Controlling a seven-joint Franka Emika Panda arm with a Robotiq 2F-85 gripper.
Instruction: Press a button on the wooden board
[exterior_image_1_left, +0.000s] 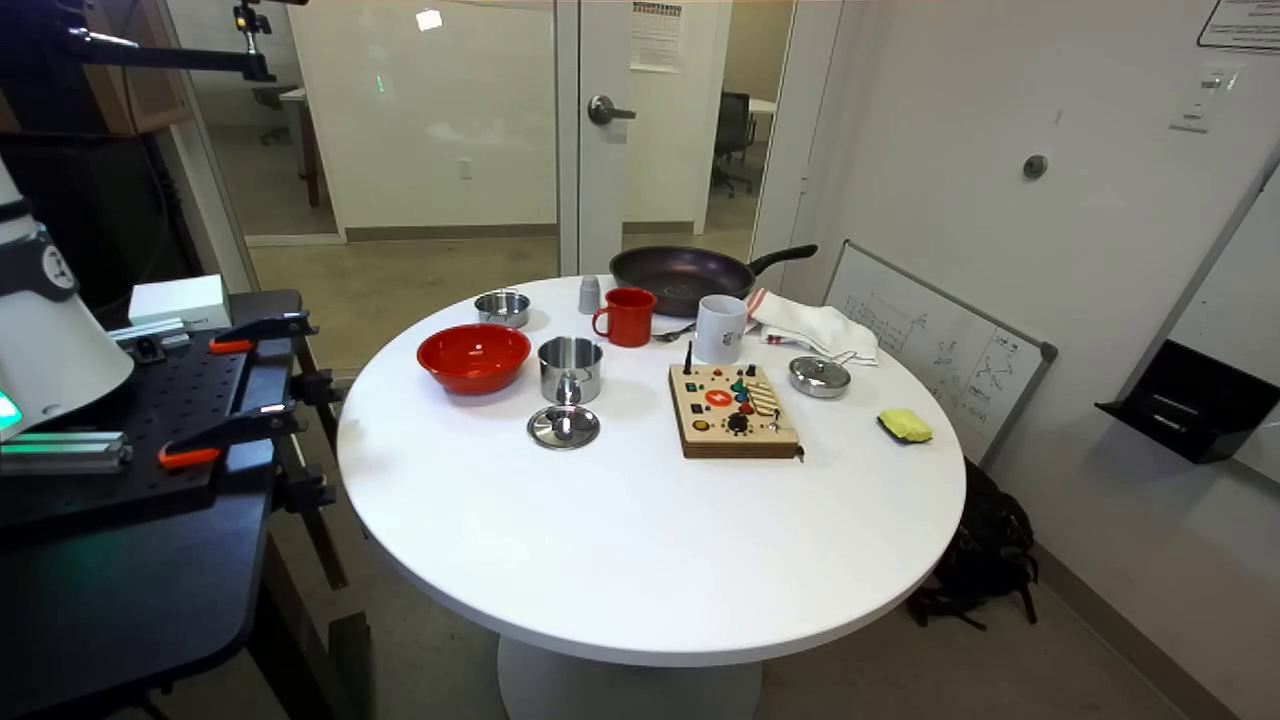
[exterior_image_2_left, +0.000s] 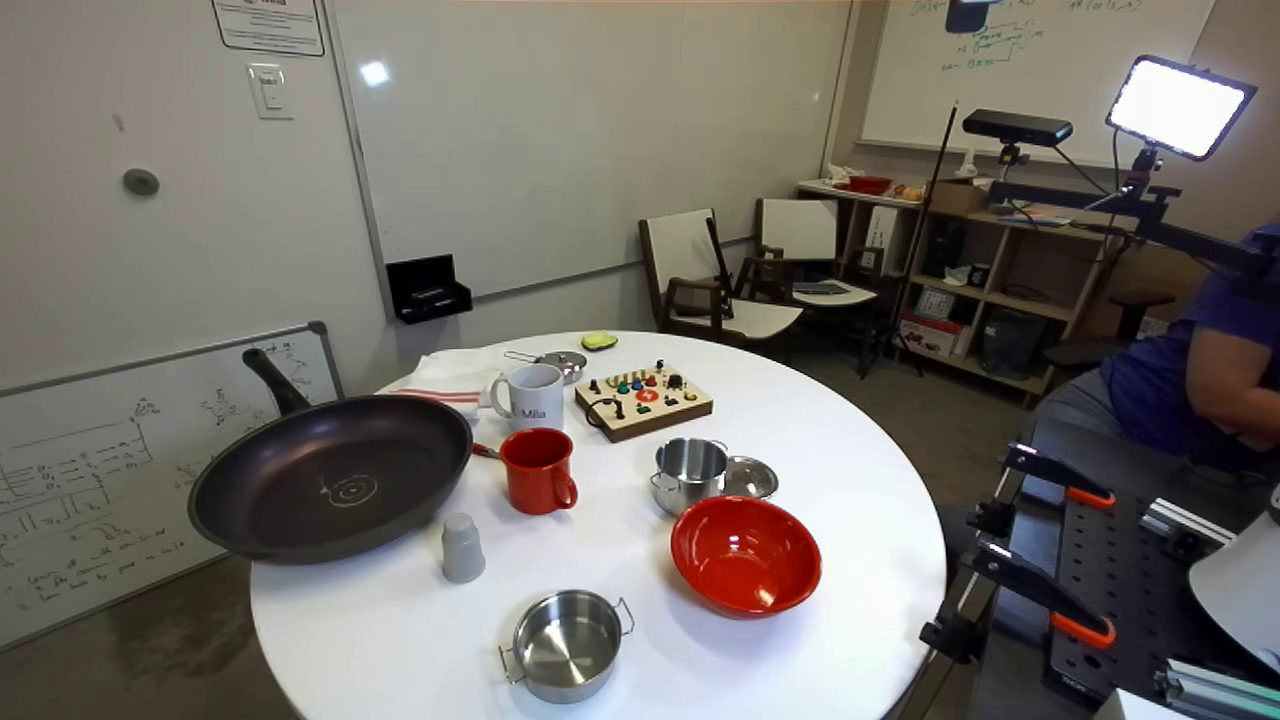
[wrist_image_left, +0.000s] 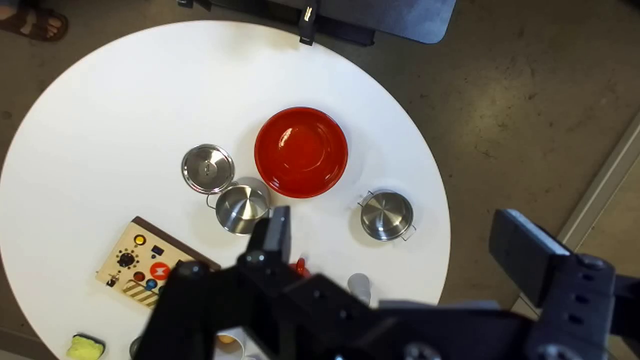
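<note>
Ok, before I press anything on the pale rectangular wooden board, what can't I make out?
Wrist view: part of the wooden board, behind the black jaws.
Wrist view: most of the glossy red mug, behind the jaws.
Both exterior views: setting of the round black knob, too small to read.
Both exterior views: most of the white robot arm, cut off by the edge.

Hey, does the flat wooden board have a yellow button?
Yes, the wrist view shows a round yellow button near one corner of the wooden board.
</note>
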